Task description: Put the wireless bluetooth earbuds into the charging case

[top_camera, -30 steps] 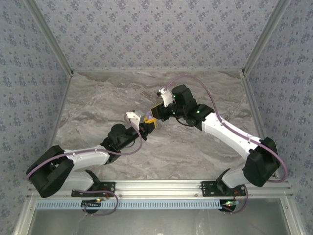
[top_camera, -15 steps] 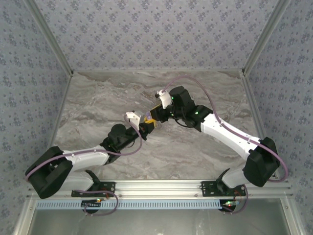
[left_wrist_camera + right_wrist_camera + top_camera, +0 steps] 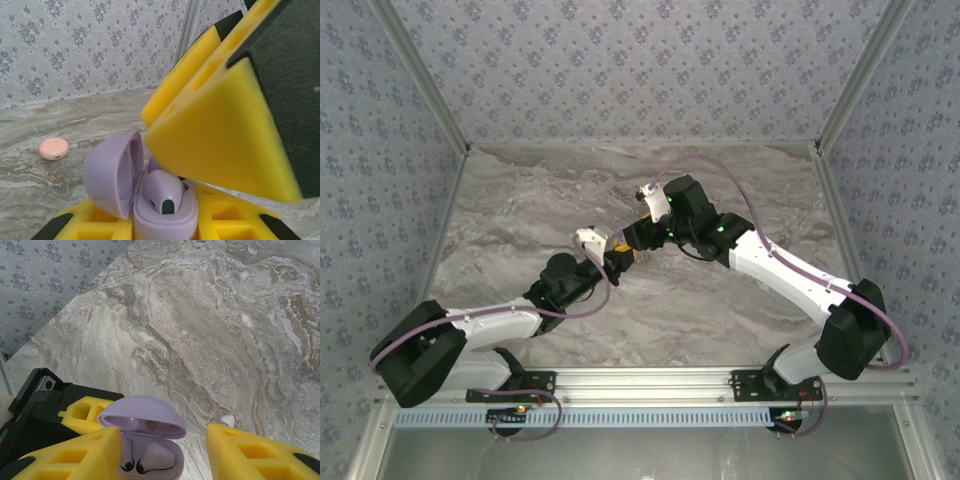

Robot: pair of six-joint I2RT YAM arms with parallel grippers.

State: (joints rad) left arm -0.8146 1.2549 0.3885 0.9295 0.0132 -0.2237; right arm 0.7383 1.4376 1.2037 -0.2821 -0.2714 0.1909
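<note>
My left gripper point(image 3: 165, 227) is shut on the lavender charging case point(image 3: 167, 220), whose lid point(image 3: 112, 172) stands open to the left. Two lavender earbuds sit in the case, one with its dark tip towards the camera. From above, the case point(image 3: 145, 447) lies between the yellow fingers point(image 3: 70, 455) of my right gripper point(image 3: 164, 440). That gripper is open and holds nothing, and the earbuds rest in their wells. Seen from above, the right gripper point(image 3: 634, 238) hangs right over the left gripper point(image 3: 617, 256) at mid-table.
A salmon-pink round disc point(image 3: 54, 148) lies on the marble table point(image 3: 225, 330) to the far left of the case. The right gripper's yellow finger point(image 3: 215, 130) hangs just above the case. Patterned walls close in the back and sides.
The right gripper has barely moved, but its jaws have spread. The left arm has barely moved.
</note>
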